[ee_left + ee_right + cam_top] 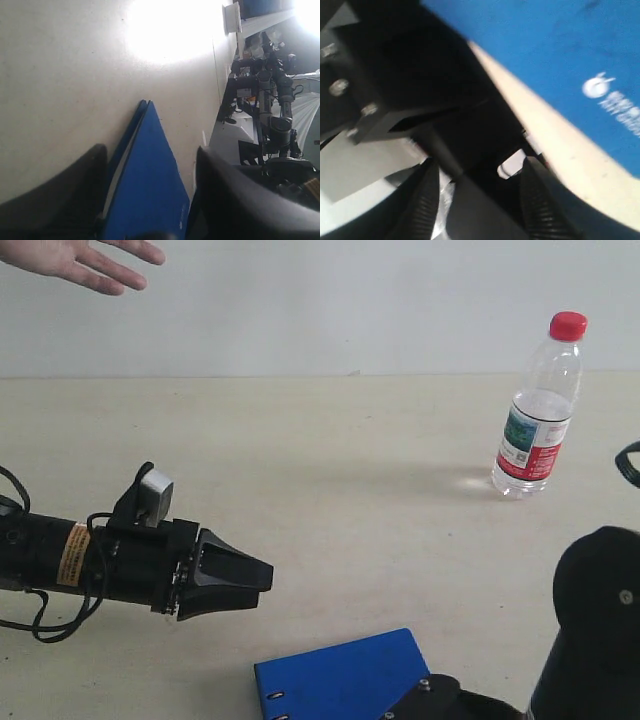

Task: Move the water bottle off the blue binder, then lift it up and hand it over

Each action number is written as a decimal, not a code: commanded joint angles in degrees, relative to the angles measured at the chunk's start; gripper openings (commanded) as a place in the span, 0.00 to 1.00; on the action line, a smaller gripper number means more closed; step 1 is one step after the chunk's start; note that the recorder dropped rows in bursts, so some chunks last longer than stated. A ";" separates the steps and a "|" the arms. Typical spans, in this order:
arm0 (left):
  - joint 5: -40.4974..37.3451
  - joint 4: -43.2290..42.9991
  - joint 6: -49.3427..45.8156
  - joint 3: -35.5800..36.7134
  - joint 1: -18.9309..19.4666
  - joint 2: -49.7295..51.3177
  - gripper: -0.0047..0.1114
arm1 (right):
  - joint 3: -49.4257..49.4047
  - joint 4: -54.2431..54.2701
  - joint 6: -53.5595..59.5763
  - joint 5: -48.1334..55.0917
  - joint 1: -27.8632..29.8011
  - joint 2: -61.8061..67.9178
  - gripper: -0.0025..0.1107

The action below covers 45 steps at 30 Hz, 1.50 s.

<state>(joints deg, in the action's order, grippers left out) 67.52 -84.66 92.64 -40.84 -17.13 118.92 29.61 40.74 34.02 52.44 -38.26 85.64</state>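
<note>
Now: small clear plastic water bottle [538,410] with red cap stands upright on the pale desk [350,470], well apart from the flat bright blue binder [340,675]. Left tool [262,578] hovers near the binder, spread, empty. The right tool [481,165] sits at its edge, spread, nothing visibly pinched. Risk: the flat cover offers little purchase, so a pinch could slip before reaching the open human hand [80,260].

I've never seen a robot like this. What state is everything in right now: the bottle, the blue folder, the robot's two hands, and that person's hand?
water bottle: upright on the table, red cap on, off the binder.
blue binder: closed, lying flat on the table.
left hand: open, empty, above the table.
right hand: open, empty, near the binder.
person's hand: open, fingers spread, held in the air.
</note>
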 commanded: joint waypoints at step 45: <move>0.90 18.11 -5.31 0.14 -0.09 -0.62 0.58 | -4.85 31.66 15.68 -40.71 -0.24 8.92 0.41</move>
<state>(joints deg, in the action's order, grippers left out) 69.36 -71.62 89.02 -40.84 -17.13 118.92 25.39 72.24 50.32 21.65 -38.71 93.44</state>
